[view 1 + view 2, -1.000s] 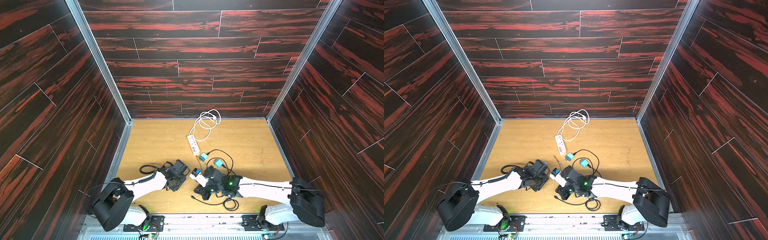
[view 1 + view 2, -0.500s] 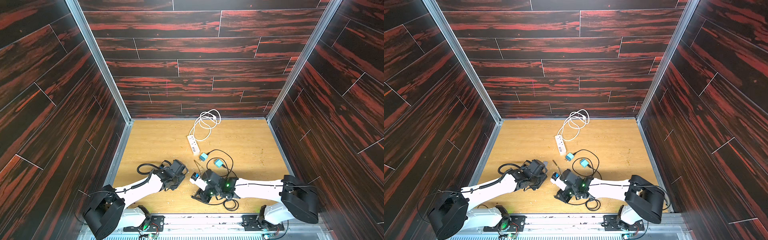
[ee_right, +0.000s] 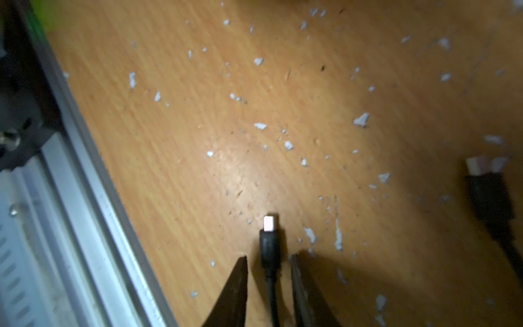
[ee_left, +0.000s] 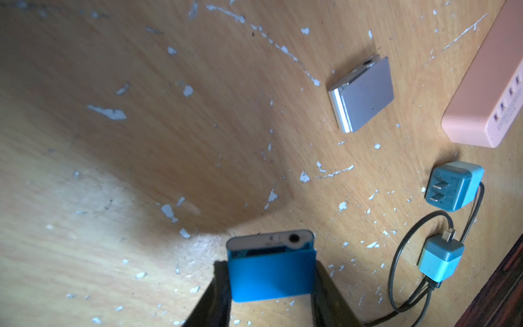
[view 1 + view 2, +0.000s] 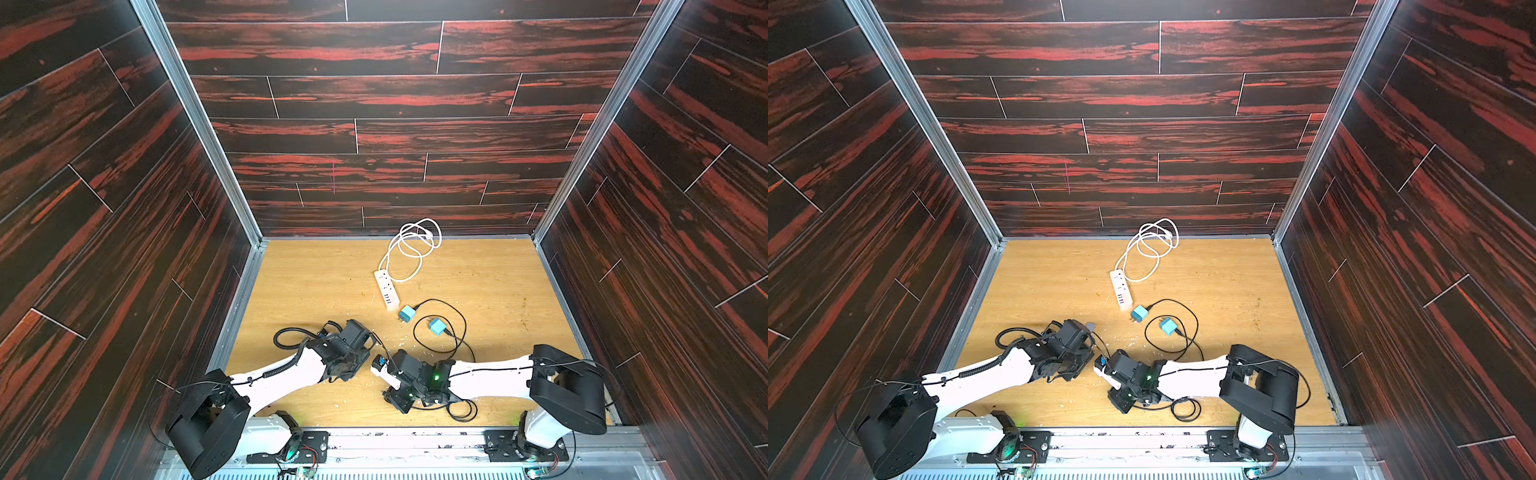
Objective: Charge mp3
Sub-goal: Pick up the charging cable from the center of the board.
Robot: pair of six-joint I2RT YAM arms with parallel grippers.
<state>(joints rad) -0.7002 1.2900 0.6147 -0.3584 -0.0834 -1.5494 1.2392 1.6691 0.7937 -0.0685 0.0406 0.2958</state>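
Left end effector [image 4: 271, 266] tight around blue mp3 player [image 4: 271, 279]; right end effector [image 3: 268, 257] slack (jaws apart, black plug [image 3: 268, 240] between)

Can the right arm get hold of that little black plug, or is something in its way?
Probably yes. The black plug sits between the right pincer's two fingers, with a small gap on either side and only bare wooden tabletop around it. Closing should catch it.

We have open floor [image 5: 316, 282] left of the power strip [image 5: 387, 289]; right of it, two chargers [image 5: 436, 326] lie close by.
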